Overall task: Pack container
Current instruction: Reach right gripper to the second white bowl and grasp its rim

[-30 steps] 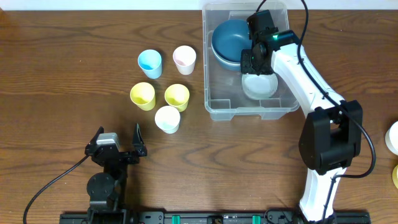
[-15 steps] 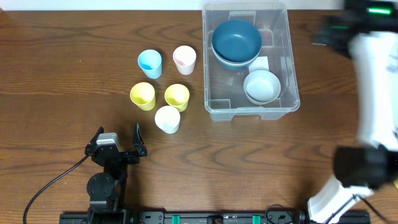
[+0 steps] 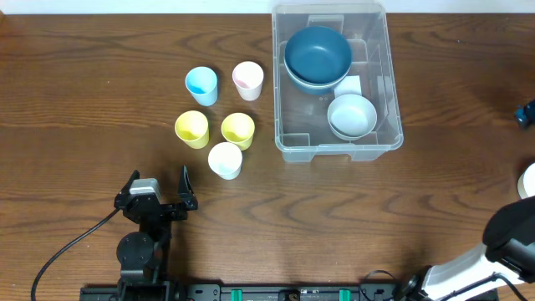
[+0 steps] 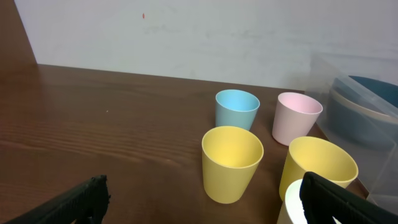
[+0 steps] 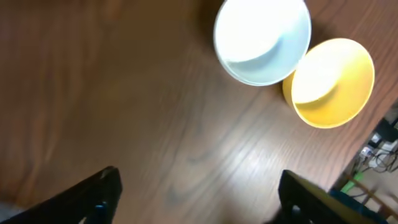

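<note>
A blue cup [image 3: 201, 85], a pink cup [image 3: 247, 80], two yellow cups [image 3: 191, 129] and a white cup [image 3: 224, 160] cluster just left of the clear container [image 3: 301, 121], which sits at the table's [image 3: 84, 84] far side holding a blue bowl [image 3: 318, 54] and a small white bowl [image 3: 351, 115]. The left gripper [image 3: 159, 182] rests near the front edge, jaws spread wide, empty. The right gripper [image 5: 199, 199], likewise wide apart and empty, hangs above a loose white bowl [image 5: 262, 40] and a yellow bowl [image 5: 329, 81] (its arm mostly outside the overhead view).
</note>
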